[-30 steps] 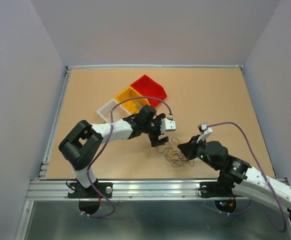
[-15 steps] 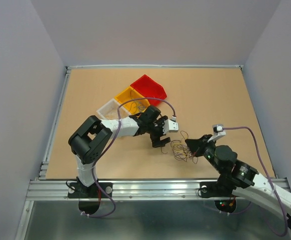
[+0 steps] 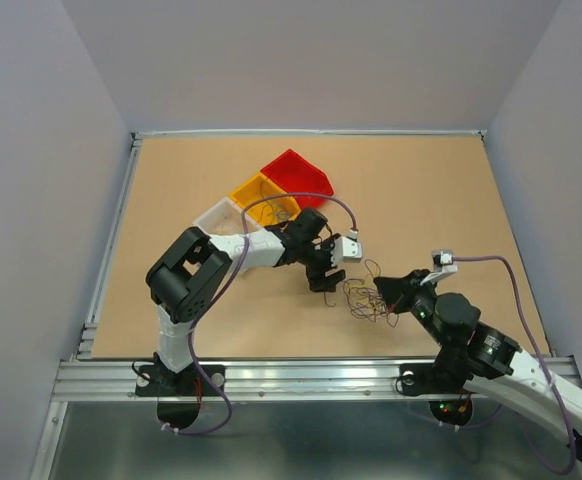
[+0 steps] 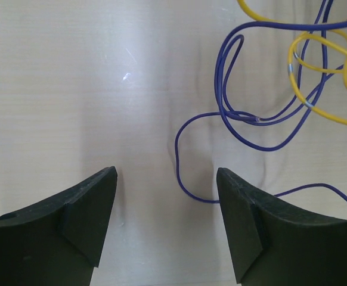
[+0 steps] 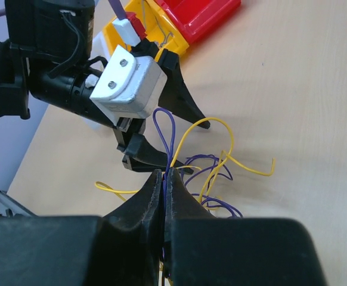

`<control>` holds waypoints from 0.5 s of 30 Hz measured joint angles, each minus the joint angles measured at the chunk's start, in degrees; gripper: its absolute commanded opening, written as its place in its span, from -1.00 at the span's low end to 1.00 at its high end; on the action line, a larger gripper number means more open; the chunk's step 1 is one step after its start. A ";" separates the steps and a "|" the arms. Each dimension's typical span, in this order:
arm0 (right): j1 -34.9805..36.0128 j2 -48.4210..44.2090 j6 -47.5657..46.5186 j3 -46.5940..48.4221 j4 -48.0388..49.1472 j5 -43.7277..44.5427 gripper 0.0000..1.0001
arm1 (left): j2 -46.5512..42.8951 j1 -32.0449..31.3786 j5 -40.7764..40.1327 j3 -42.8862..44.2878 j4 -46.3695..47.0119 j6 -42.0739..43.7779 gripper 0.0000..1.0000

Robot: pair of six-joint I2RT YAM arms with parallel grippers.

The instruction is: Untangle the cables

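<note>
The cables (image 3: 365,297) lie as a loose clump of thin purple and yellow wires on the table between my two arms. My right gripper (image 5: 163,176) is shut on a purple cable (image 5: 173,138), whose loop rises just past the fingertips; yellow cable (image 5: 245,168) curls beside it. From above, the right gripper (image 3: 384,291) sits at the clump's right edge. My left gripper (image 4: 166,179) is open, low over the table at the clump's left edge (image 3: 327,278). A purple strand (image 4: 176,161) lies between its fingers, untouched. More purple and yellow loops (image 4: 325,113) spread to the right.
Three small bins stand behind the left arm: red (image 3: 296,175), yellow (image 3: 261,198) and white (image 3: 216,215). The yellow bin holds a few wires. A metal rail (image 3: 271,375) runs along the table's near edge.
The left gripper has moved right toward the clump and its jaws have narrowed a little. The right arm has drawn back to the right, still shut on the purple cable.
</note>
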 measured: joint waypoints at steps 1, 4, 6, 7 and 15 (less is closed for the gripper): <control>0.00 -0.35 -0.02 0.00 -0.04 0.07 -0.99 | 0.42 -0.09 -0.11 0.55 0.00 -0.11 0.56; 0.00 -1.14 -0.02 0.00 -0.33 0.31 -0.99 | 2.03 -0.68 -0.48 1.60 0.02 -0.28 0.54; 0.00 -1.75 0.00 0.00 -0.57 0.44 -0.99 | 2.82 -1.27 -0.59 2.16 0.42 -0.28 0.52; 0.00 -2.03 0.00 0.00 -0.59 0.48 -0.99 | 3.13 -1.66 -0.55 2.51 0.44 -0.37 0.50; 0.00 -3.78 0.00 0.00 -1.16 0.87 -0.99 | 6.10 -3.23 -0.98 5.99 0.85 -0.96 -1.00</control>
